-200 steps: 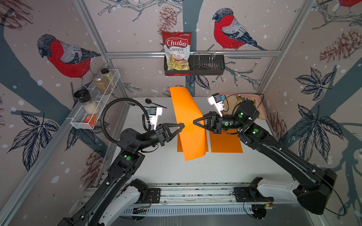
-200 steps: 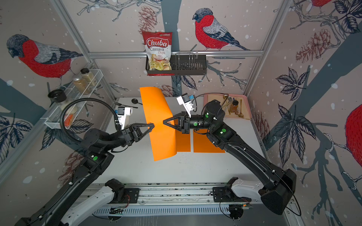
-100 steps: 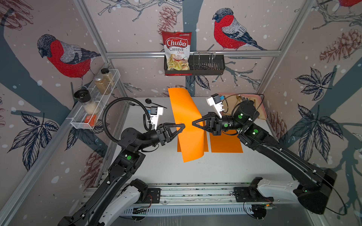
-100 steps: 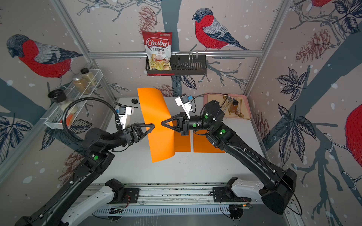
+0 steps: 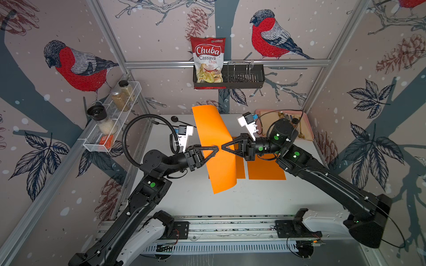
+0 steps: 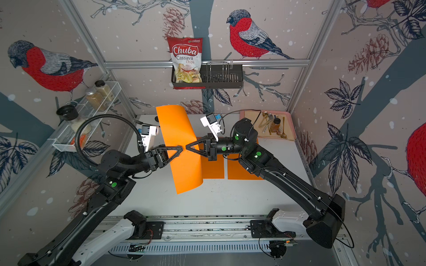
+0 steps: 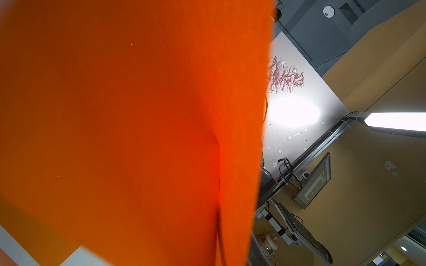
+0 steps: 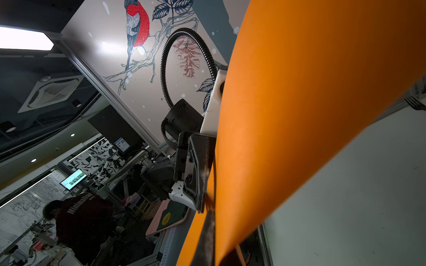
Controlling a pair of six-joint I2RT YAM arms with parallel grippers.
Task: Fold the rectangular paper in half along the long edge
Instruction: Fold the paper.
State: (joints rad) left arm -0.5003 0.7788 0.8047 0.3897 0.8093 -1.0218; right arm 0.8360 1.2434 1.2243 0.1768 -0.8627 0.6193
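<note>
— Paper [image 5: 213,129]: where is it?

— Up off the bench [image 5: 230,205], in the middle of the cell, between the two arms. It is one orange sheet standing on edge and bowed along its length. Its far end rises toward the back wall and its near end hangs well above the bench.

— Take it from the left, then.

— Far left, a wire shelf [image 5: 115,119] hangs on the wall with jars [image 5: 119,99] in it. Next comes the left gripper [image 5: 216,147], with its tip against the paper about halfway along, on the face turned toward that arm.

— Is it holding the sheet?

— I cannot tell. Both top views see its fingers side on, and its own wrist camera shows mostly orange [image 7: 138,115].

— And on the far side of the sheet?

— The right gripper [image 5: 223,147] meets the left one nearly tip to tip. Its jaws are closed, pinching the paper. In the right wrist view the sheet [image 8: 299,115] runs right up along its dark finger.

— Further right?

— Two flat orange sheets [image 5: 265,171] lie side by side on the bench under the right arm, with the left one partly hidden by the raised paper. A pink tray [image 5: 309,135] sits in the back right corner with small utensils on it.
</note>
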